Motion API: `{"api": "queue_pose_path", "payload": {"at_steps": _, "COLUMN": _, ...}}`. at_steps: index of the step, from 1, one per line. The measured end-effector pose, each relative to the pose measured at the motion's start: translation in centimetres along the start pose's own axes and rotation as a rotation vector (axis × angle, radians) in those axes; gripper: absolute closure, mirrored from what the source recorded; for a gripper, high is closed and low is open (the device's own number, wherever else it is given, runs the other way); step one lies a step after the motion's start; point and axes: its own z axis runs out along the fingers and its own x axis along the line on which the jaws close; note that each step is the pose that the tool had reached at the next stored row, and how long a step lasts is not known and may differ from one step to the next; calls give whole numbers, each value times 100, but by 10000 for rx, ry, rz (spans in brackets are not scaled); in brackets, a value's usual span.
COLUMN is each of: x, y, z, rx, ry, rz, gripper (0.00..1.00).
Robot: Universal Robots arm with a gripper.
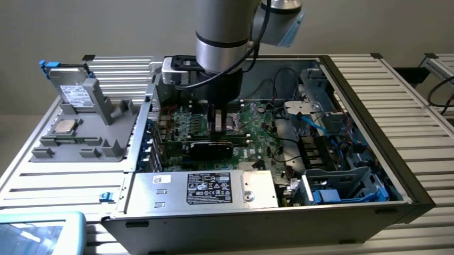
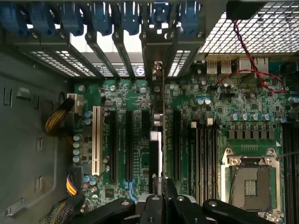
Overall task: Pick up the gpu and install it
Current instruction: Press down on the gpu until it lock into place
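The bench (image 1: 418, 101) of ribbed metal carries the open computer case (image 1: 369, 207), lying on its side beside a grey holder (image 1: 85, 127). Inside the case, the green motherboard (image 2: 219, 102) lies under my arm. The gpu (image 1: 210, 148) stands on edge among the expansion slots in the middle of the board, seen edge-on in the wrist view. My end effector (image 1: 218, 123) is clamped narrow on the gpu's upper edge.

Label print on the power supply (image 1: 212, 188) too small; arm (image 1: 223, 32) cut off at the top edge
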Motion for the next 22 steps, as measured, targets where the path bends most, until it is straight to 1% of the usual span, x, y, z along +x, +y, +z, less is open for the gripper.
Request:
{"api": "queue_pose_path", "payload": {"at_steps": 2, "x": 0, "y": -23, "z": -1, "rx": 0, "ry": -2, "rz": -1, "gripper": 88}}
{"api": "queue_pose_path", "payload": {"at_steps": 5, "x": 1, "y": -103, "z": 0, "rx": 0, "ry": -3, "rz": -32, "gripper": 88}}
{"api": "queue_pose_path", "payload": {"at_steps": 8, "x": 5, "y": -105, "z": 2, "rx": -3, "ry": 2, "rz": -35, "gripper": 88}}
{"api": "queue_pose_path", "payload": {"at_steps": 11, "x": 20, "y": -107, "z": 39, "rx": -5, "ry": -13, "rz": -36, "gripper": 88}}
{"api": "queue_pose_path", "payload": {"at_steps": 13, "x": 21, "y": -107, "z": 40, "rx": -26, "ry": -10, "rz": -36, "gripper": 88}}
{"api": "queue_pose_path", "payload": {"at_steps": 16, "x": 23, "y": -110, "z": 83, "rx": -35, "ry": -18, "rz": -37, "gripper": 88}}
{"api": "queue_pose_path", "payload": {"at_steps": 19, "x": 23, "y": -110, "z": 85, "rx": -58, "ry": -19, "rz": -37, "gripper": 88}}
{"api": "queue_pose_path", "payload": {"at_steps": 22, "x": 23, "y": -112, "z": 94, "rx": -65, "ry": -19, "rz": -36, "gripper": 88}}
